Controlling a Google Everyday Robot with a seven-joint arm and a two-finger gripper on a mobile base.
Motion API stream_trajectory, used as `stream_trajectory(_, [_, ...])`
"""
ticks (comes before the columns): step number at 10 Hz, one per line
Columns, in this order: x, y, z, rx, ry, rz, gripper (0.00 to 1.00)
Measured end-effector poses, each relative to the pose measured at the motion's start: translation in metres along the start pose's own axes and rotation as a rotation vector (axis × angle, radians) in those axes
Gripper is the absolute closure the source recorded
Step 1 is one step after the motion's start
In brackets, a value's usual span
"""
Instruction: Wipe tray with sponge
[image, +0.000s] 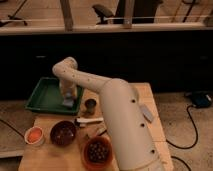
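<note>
A: Where is the claw?

B: The claw (68, 95) hangs at the end of a thick white arm (117, 117) that reaches from the near right across the wooden tabletop (47, 159). It is low over the right part of the green tray (44, 96), which sits at the far left of the tabletop.

A: And the sponge?

B: The pale bluish sponge (67, 103) is inside the tray, right under the claw. I cannot tell whether the shut claw grips it.

A: What else is there?

B: A dark small cup (90, 105) stands just right of the tray. Nearer are a brown bowl (63, 133), an orange-filled dish (34, 135) and a bowl of dark pieces (98, 150).
</note>
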Motion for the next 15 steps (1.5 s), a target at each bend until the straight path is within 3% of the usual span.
stream_trajectory(5, [0.014, 0.002, 0.004, 0.023, 0.044, 0.04, 1.0])
stream_trajectory(7, [0.017, -0.005, 0.005, 0.03, 0.05, 0.013, 1.0])
stream_trajectory(11, [0.002, -0.027, 0.009, 0.03, 0.031, -0.087, 1.0])
stream_trajectory(15, [-0.018, -0.018, 0.005, 0.028, 0.011, -0.113, 1.0])
